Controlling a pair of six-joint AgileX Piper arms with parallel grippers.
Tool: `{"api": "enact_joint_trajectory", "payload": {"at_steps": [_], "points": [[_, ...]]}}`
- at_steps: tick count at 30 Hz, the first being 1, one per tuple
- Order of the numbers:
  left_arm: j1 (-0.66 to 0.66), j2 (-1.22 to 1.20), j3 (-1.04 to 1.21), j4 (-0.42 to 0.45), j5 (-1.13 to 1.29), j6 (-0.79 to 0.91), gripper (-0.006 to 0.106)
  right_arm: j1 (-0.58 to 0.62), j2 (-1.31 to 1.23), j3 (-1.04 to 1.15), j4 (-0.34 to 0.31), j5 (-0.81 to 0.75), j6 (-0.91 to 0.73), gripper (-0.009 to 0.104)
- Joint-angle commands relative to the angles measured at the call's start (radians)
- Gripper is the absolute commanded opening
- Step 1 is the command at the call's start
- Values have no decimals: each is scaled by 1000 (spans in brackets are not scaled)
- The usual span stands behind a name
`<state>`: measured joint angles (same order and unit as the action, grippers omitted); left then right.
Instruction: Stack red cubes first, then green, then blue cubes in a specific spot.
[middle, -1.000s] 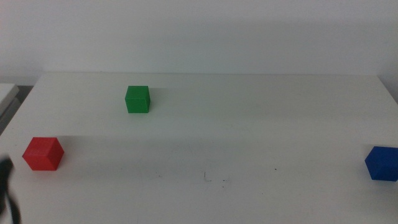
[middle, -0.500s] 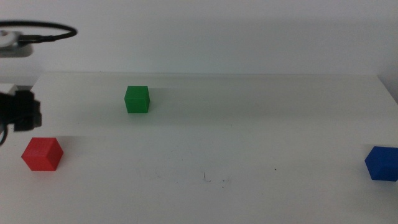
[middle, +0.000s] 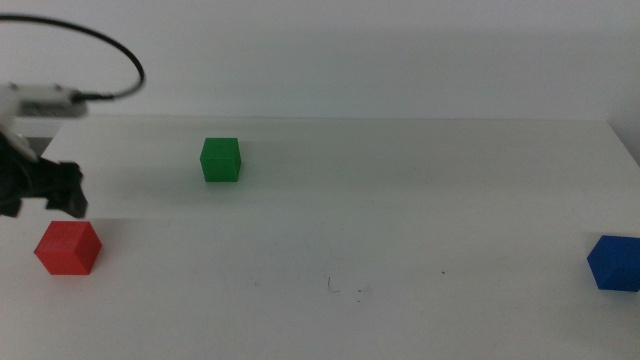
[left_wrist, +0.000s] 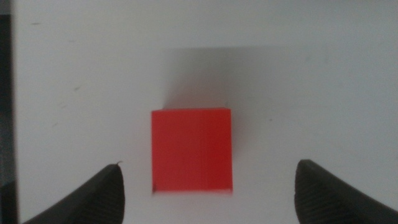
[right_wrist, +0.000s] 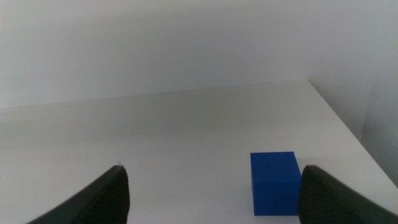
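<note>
The left gripper (left_wrist: 208, 190) hangs over the red cube (left_wrist: 192, 149) with its jaws spread wide, one dark tip well clear on either side and nothing held. In the middle view that gripper (middle: 45, 190) sits just above the same cube (middle: 68, 247), which rests close to the table's left edge, toward the front.

The cube looks light, rigid and matte, so I'd judge it easy to pinch without slipping or crushing; the sensible hold is on two opposite flat side faces, jaws squared to them. It has no long axis, being equal on all sides, and from above its faces look roughly parallel to the jaw line.

The green cube (middle: 220, 160) stands nearer the back edge, left of centre. The blue cube (middle: 614, 263) sits by the right edge; the right gripper (right_wrist: 211, 193) waits there, jaws apart and empty, with the cube (right_wrist: 275, 182) ahead of it.
</note>
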<state>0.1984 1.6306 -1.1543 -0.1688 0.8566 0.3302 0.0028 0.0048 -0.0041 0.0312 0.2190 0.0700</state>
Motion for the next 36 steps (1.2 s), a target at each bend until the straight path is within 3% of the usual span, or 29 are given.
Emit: {"api": "enact_joint_trajectory", "payload": {"at_steps": [1, 16, 19, 24, 27, 31, 36], "points": [[4, 53, -18, -16, -24, 67, 94, -4, -5, 4, -2, -9, 0, 93], [4, 247, -22, -14, -132, 85, 92, -4, -5, 4, -2, -9, 0, 93], [6, 253, -22, -13, -117, 85, 80, -4, -5, 4, -2, -9, 0, 93], [0, 227, -44, -45, -29, 41, 33, -4, -5, 4, -2, -9, 0, 93], [-80, 165, -76, -18, 37, -36, 13, -4, -5, 4, -2, -9, 0, 93], [-326, 131, -169, 106, 119, -364, -1, -4, -5, 4, -2, -9, 0, 93], [-664, 206, -319, 169, 119, -753, -2, -4, -5, 4, -2, -9, 0, 93]]}}
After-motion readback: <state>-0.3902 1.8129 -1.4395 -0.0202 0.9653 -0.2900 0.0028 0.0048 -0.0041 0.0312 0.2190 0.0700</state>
